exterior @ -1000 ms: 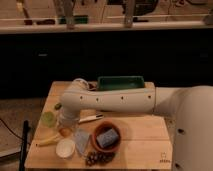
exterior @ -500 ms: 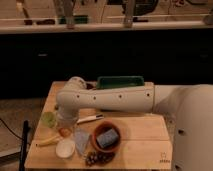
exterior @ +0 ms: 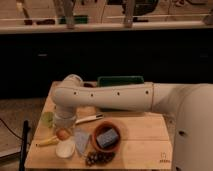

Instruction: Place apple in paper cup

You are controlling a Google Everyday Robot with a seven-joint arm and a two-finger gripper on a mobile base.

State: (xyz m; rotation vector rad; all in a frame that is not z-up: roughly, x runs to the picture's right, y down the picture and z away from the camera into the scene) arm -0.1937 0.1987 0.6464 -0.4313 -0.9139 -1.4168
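The apple [exterior: 62, 134], small and orange-red, is at the table's front left, just behind the white paper cup [exterior: 65, 148]. The cup stands upright near the front edge with its pale inside showing. My gripper [exterior: 63, 124] points down from the bent white arm, right above the apple and well clear of its top. It does not hold the apple. The arm reaches in from the right and hides the table's middle back.
A yellow banana [exterior: 47, 141] lies left of the cup. A pale green round thing [exterior: 47, 118] sits behind it. A terracotta bowl [exterior: 95, 142] holds a blue sponge [exterior: 106, 137]. Dark grapes [exterior: 98, 158] lie in front, a green tray [exterior: 120, 80] stands at the back, and a white utensil [exterior: 90, 119] lies mid-table.
The arm's elbow has risen slightly. The gripper stays over the apple; the apple and cup have hardly moved.
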